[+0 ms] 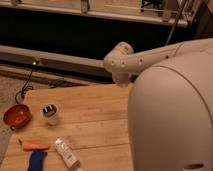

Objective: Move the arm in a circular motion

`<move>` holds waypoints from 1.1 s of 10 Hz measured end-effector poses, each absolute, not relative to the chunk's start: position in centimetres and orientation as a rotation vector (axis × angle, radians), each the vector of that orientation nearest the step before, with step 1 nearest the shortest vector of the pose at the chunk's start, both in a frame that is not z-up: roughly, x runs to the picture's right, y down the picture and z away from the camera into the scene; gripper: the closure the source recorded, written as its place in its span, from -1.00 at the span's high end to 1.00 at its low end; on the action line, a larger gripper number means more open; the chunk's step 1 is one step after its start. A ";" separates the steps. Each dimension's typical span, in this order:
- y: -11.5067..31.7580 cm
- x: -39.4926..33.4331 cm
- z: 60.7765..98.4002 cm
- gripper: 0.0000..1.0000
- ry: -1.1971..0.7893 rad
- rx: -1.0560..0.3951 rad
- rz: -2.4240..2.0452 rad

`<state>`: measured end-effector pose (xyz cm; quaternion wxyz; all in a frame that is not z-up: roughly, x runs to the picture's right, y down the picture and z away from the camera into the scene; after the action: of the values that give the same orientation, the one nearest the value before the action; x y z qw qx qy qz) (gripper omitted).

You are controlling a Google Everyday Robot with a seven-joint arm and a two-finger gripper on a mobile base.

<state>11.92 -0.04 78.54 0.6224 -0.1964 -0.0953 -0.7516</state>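
Note:
The arm is thick and off-white, and reaches from the right edge leftward over the far side of the wooden table. Its rounded end joint hangs above the table's back edge, near the middle. A huge rounded arm segment fills the lower right and hides that part of the table. My gripper sits out of sight below and behind the end joint; it is shut and nothing shows in it.
On the table's left side lie a red bowl, a small cup, a carrot, a pale bottle and a blue item. Cables trail on the floor beyond the left corner. A dark ledge runs behind.

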 end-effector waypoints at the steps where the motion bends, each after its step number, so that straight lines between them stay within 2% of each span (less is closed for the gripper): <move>1: 3.8 13.0 78.1 -1.00 -0.269 -0.464 -1.688; 3: 9.7 10.0 75.9 -1.00 -0.394 -0.397 -1.709; 5: 12.6 4.2 72.5 -1.00 -0.497 -0.256 -1.824; 8: 14.0 -5.7 67.4 -1.00 -0.614 -0.058 -2.069; 11: 12.4 -14.7 64.5 -1.00 -0.687 0.116 -2.248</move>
<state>-14.73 12.37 64.52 0.3839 0.0455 -0.2696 -0.8820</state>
